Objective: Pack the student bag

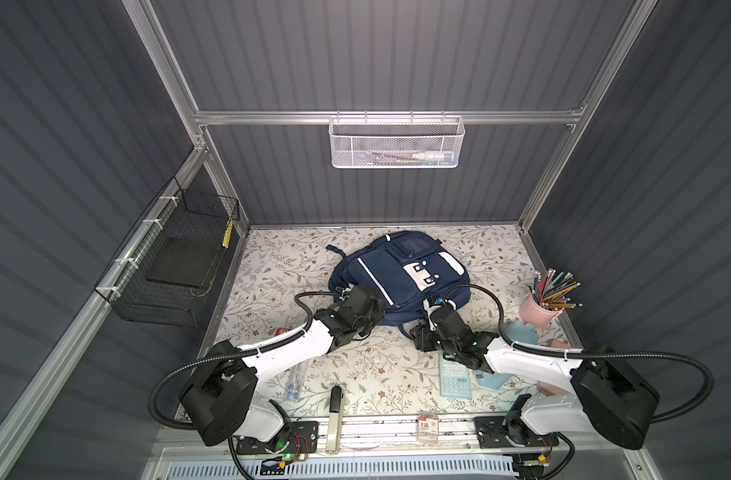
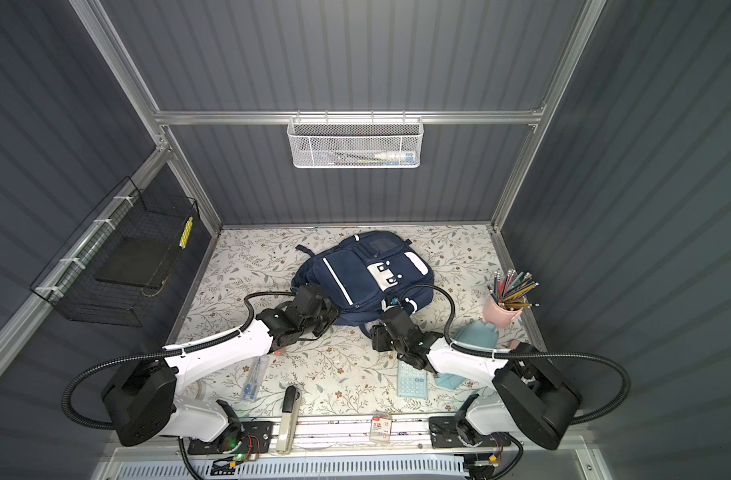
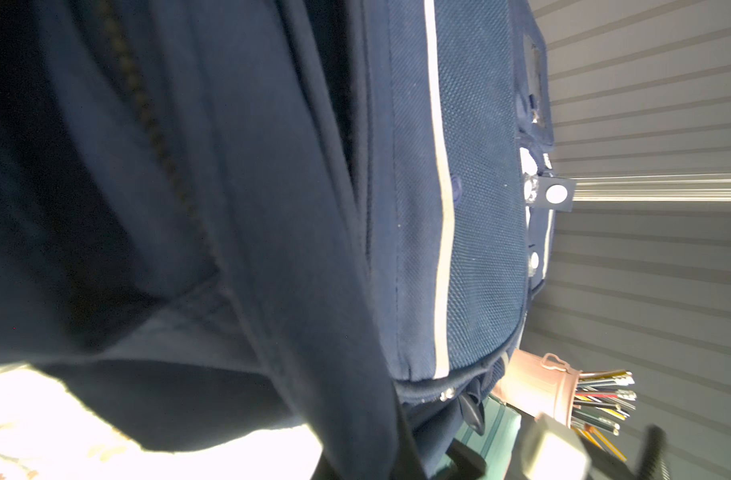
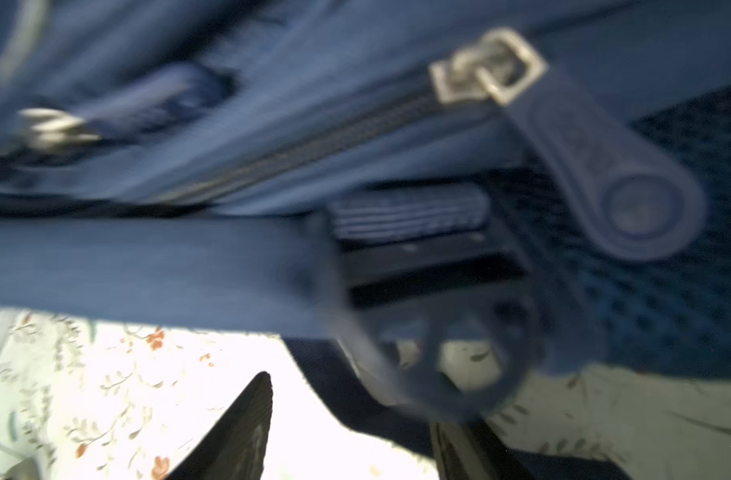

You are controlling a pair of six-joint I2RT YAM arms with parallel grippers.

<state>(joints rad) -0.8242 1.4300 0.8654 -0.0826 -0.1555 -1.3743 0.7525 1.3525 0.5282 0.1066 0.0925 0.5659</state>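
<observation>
The student bag, navy with white stripes and a white patch, lies flat in the middle of the floral table in both top views. My left gripper sits at the bag's near left edge. In the left wrist view a fold of the bag's fabric runs down into the jaws and hides them; they are shut on it. My right gripper is at the bag's near right edge, open, with a navy strap crossing between its fingers. A zip puller hangs just beyond.
A pink cup of pencils stands at the right, a light-blue pouch beside it. A teal calculator, a clear pack of pens and a black-and-cream stapler lie near the front. Wall baskets hang at the back and left.
</observation>
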